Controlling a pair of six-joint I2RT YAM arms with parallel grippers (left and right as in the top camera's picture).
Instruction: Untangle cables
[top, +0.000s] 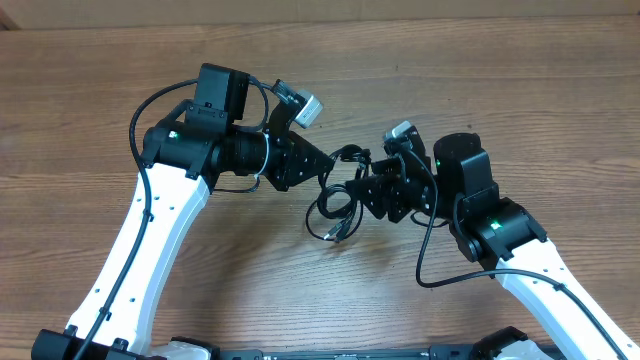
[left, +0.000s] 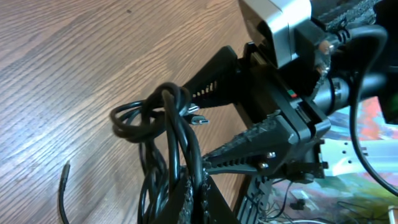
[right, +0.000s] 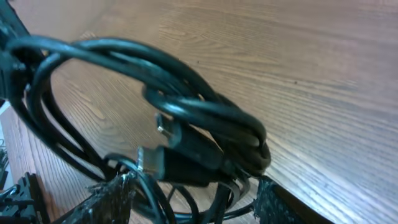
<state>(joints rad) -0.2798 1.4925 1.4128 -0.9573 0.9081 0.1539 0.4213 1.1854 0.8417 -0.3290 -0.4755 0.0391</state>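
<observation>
Currently: the cables (top: 338, 200) sit near the middle of the bench (top: 520, 90), a small knot of thin black loops between the two white arms, which meet tip to tip over it.

Left fingers (left: 189, 194): closed on the cables. In the left wrist view several strands run straight down into the textured pads at the bottom edge. Above them the strands rise and bend into a loop (left: 149, 118) that is held clear of the wood.

Right fingers (right: 109, 200): spread apart. The right wrist view shows one pad low on the left and the other low on the right, with cable strands passing through the gap. Cannot tell whether either pad presses on a strand. From the left wrist view the same fingers form a wide V opening toward the loop.

A small metal-tipped plug (left: 199, 118) pokes out of the tangle, between the right fingers. In the right wrist view a second plug (right: 146, 160) lies just below the first, both wrapped in among the strands.

One loose cable end (left: 62, 186) hangs in the air beside the bundle. In the overhead view the lower loops hang toward the near edge.
</observation>
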